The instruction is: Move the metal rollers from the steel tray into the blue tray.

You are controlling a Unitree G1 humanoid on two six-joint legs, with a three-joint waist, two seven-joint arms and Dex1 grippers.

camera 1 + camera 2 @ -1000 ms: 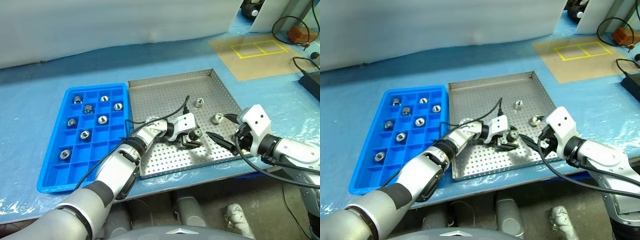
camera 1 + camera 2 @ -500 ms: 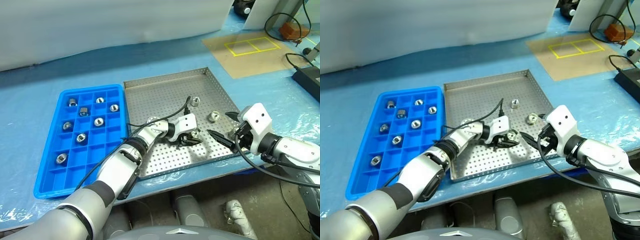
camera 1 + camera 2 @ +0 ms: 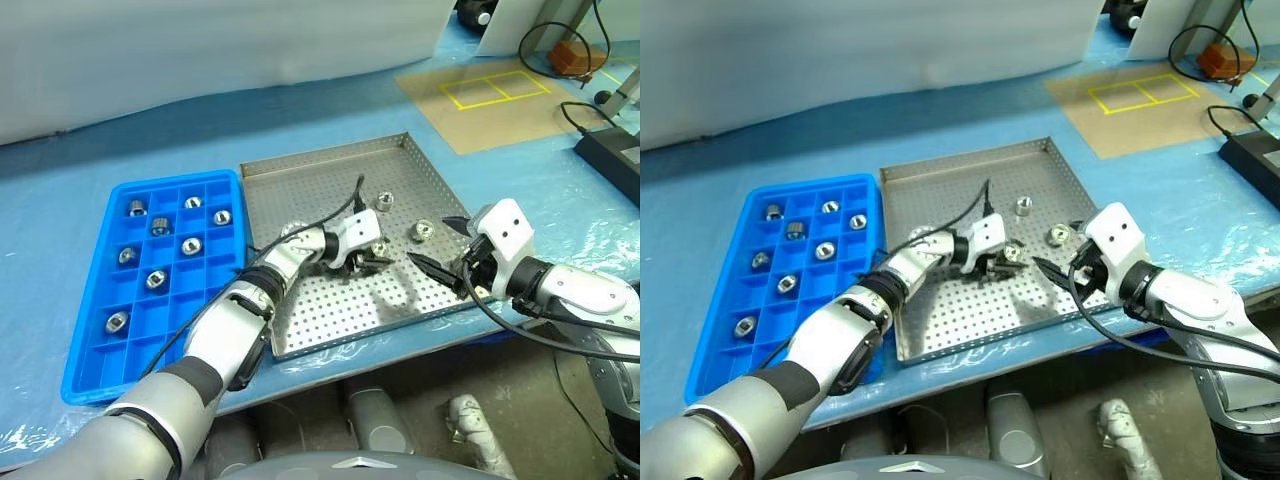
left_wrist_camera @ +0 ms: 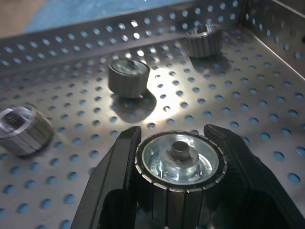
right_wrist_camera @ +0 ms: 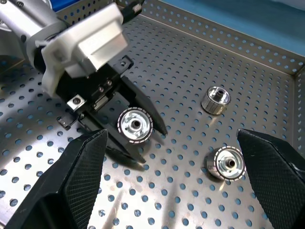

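While left pincer [image 3: 378,256] clamps roller [image 5: 135,125], right pincer [image 3: 440,250] gapes beside; three rollers [image 3: 420,231] near.

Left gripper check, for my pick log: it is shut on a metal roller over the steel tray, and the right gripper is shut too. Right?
Not quite: the right gripper is open, holding nothing, as the right wrist view shows. The left gripper is indeed shut on a metal roller over the steel tray.

Bright even light, glare on the steel tray [image 3: 330,190], wrist views' edges blurred.

rollers [image 3: 420,231]: three loose, steel tray [image 3: 330,180] | eight in blue tray [image 3: 90,350]
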